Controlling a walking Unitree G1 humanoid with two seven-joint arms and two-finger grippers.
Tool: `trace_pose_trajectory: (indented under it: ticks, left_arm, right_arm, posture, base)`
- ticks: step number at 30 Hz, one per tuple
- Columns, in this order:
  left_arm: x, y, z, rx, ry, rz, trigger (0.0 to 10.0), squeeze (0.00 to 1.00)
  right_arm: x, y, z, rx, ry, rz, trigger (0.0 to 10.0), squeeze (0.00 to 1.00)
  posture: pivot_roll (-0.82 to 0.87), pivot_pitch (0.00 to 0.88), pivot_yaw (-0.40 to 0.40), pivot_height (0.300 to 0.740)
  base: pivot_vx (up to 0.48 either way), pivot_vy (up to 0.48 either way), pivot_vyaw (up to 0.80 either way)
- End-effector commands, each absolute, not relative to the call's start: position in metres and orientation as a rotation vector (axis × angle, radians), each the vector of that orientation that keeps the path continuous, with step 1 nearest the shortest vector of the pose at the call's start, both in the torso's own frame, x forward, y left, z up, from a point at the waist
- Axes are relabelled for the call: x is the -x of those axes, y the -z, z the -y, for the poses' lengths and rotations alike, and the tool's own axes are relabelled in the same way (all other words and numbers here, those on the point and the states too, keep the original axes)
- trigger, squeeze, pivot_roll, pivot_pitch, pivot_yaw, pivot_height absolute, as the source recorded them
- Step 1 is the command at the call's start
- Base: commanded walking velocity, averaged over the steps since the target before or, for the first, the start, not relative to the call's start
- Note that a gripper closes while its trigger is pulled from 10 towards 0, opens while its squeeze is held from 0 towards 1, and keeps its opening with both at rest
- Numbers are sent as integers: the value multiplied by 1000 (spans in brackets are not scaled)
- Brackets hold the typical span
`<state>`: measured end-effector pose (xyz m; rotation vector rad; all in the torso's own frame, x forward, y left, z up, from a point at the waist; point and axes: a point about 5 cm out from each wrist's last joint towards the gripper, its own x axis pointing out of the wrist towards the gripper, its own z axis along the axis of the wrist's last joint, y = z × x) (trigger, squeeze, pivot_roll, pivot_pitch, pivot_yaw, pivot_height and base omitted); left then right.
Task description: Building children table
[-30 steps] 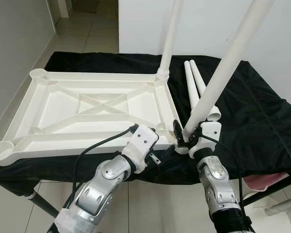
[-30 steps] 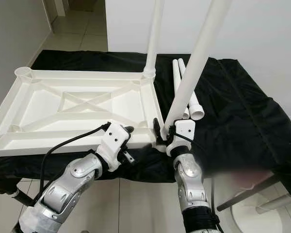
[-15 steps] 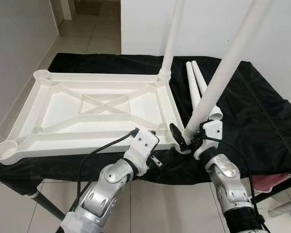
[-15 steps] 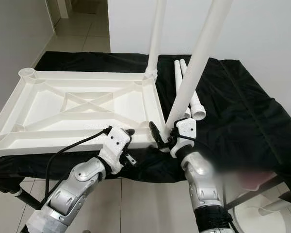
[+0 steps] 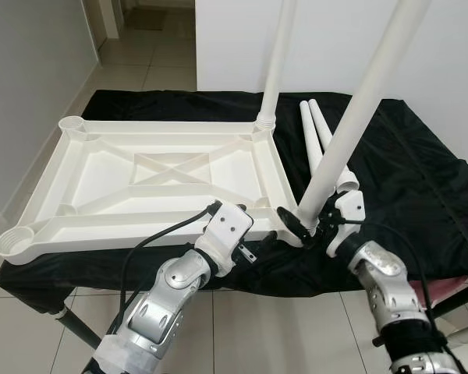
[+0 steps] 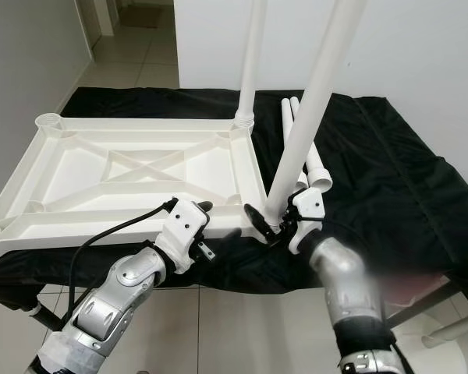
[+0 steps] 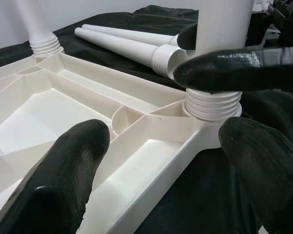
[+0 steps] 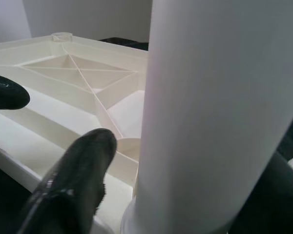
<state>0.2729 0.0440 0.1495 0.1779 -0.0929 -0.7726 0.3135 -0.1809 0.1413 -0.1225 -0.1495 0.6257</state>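
Note:
The white table top [image 5: 140,125] lies upside down on a black-clothed table [image 5: 405,164]. One white leg [image 5: 277,54] stands in its far right corner socket. A second leg [image 5: 351,117] stands in the near right socket, its threaded collar [image 7: 212,100] seated there. My right gripper [image 5: 310,224] straddles this leg just above the collar, open, with one finger [image 8: 73,185] clear of the leg. My left gripper [image 7: 161,161] is open at the top's near edge, just left of that corner. Two loose legs [image 5: 316,136] lie on the cloth to the right.
Both left corner sockets [image 5: 72,123] [image 5: 14,243] hold no leg. A white wall stands behind the table and tiled floor runs off to the far left. A pink object [image 5: 460,284] sits below the table's right end, and a dark table leg [image 5: 62,319] slants down at the lower left.
My right gripper has opened from its hold on the near right leg, one finger spreading out to the left, and its forearm has swung right. The left gripper stays put.

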Motion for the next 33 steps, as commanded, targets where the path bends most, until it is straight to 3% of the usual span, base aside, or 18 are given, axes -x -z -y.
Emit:
trace_pose_trajectory:
  ticks: [1, 2, 3, 4, 5, 12, 13, 14, 23, 33]
  left_arm:
    - [-273, -151, -45, -191, 764, 111, 10000, 0]
    - [-273, -151, -45, -192, 765, 112, 10000, 0]
    - [-273, -152, -45, -194, 765, 114, 10000, 0]
    - [-273, -152, -45, -194, 765, 114, 10000, 0]
    - [-274, -153, -44, -194, 765, 115, 10000, 0]
    - [-274, -153, -43, -200, 770, 120, 10000, 0]
    - [-273, -153, -42, -199, 771, 119, 10000, 0]
    - [-273, -153, -42, -199, 771, 120, 10000, 0]
    - [-271, -151, -41, -196, 778, 117, 10000, 0]
    - [-272, -151, -41, -204, 777, 119, 10000, 0]
  right_arm:
    - [-315, -135, 183, 149, -647, 120, 2824, 0]
    - [-316, -135, 183, 152, -650, 115, 2824, 0]
    - [-316, -133, 183, 156, -655, 110, 1412, 0]
    - [-316, -133, 183, 156, -655, 110, 1412, 0]
    - [-316, -133, 184, 156, -657, 107, 0, 0]
    - [-316, -125, 190, 167, -654, 68, 0, 0]
    - [-316, -123, 191, 158, -642, 64, 2745, 0]
    - [-315, -123, 192, 147, -625, 65, 9843, 0]
    - [-318, -124, 190, 116, -442, 90, 10000, 0]
    - [-308, -122, 167, 26, -299, 73, 10000, 0]
  posture:
    - [7, 26, -4, 740]
    - [7, 26, -4, 740]
    - [7, 23, -3, 740]
    - [7, 23, -3, 740]
    - [7, 23, -3, 740]
    - [6, 22, -8, 740]
    - [5, 21, -11, 740]
    - [3, 20, -13, 740]
    - [2, 18, -14, 740]
    - [9, 13, -27, 740]
  base:
    - [0, 0, 0]
    - [0, 0, 0]
    - [0, 0, 0]
    - [0, 0, 0]
    - [0, 0, 0]
    - [0, 0, 0]
    - [0, 0, 0]
    - [0, 0, 0]
    - [0, 0, 0]
    - [0, 0, 0]
